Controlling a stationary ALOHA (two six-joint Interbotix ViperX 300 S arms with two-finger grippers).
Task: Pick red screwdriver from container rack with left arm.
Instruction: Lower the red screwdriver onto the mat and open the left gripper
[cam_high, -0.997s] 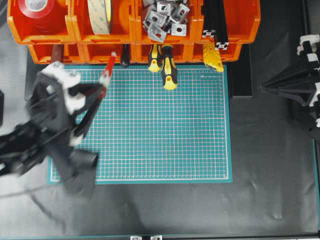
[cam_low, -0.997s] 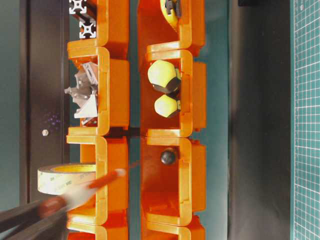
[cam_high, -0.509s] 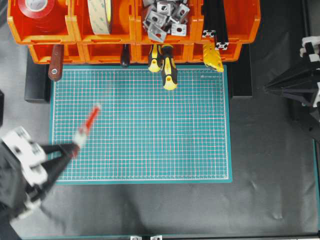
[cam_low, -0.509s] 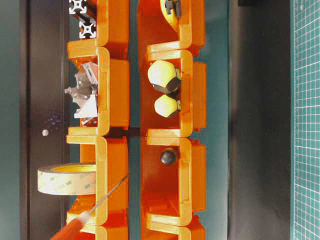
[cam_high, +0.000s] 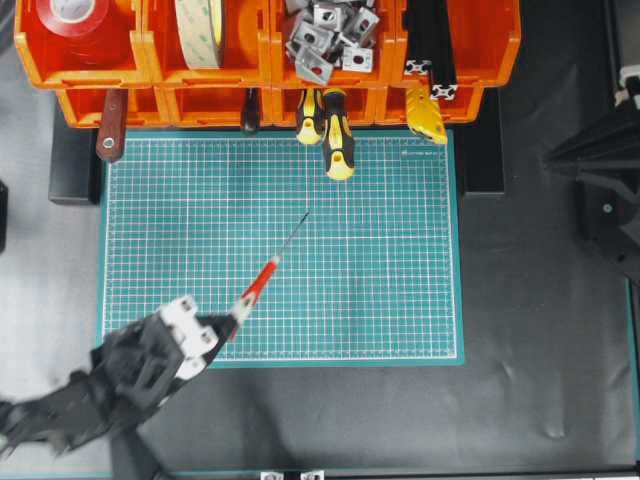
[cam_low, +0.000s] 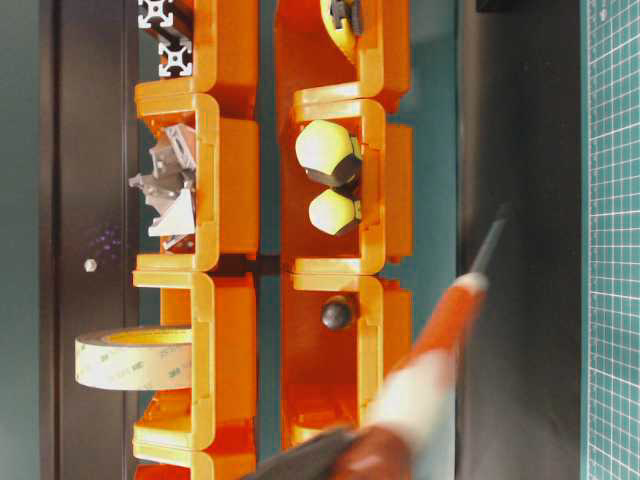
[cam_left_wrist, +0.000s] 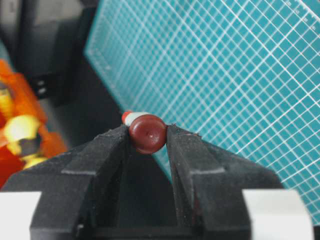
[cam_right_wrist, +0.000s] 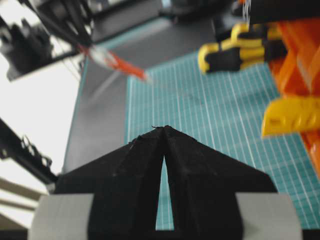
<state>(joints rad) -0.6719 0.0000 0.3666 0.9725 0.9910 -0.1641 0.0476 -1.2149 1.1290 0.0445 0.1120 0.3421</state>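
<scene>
The left claw (cam_high: 222, 327) sits at the near left corner of the green cutting mat (cam_high: 380, 280), clenched on the red screwdriver (cam_high: 258, 283). In the left wrist view its two black fingers (cam_left_wrist: 107, 150) press on either side of the dark red butt cap, with a sliver of the white band showing just past it. From overhead, the screwdriver points away from the claw on a slant toward the far right, red handle nearest the fingers and the thin dark shaft ending over the middle of the mat. It is well apart from the container rack (cam_high: 260, 60) and clear of the bins. In the table-level view the handle is blurred and large in the foreground, in front of the orange bins.

Off the right side of the mat, the right claw (cam_right_wrist: 164, 131) hangs over the dark bench (cam_high: 540, 330) with its tips pressed together, gripping nothing.

Farther back, the rack runs along the far edge of the mat. Two yellow-and-black screwdrivers (cam_high: 335, 135) poke out of a lower bin onto the mat, with a dark red-brown handle (cam_high: 110, 125) to their left. The upper bins hold red tape (cam_high: 72, 15), a roll of pale tape (cam_high: 200, 30) and grey metal brackets (cam_high: 330, 35).
</scene>
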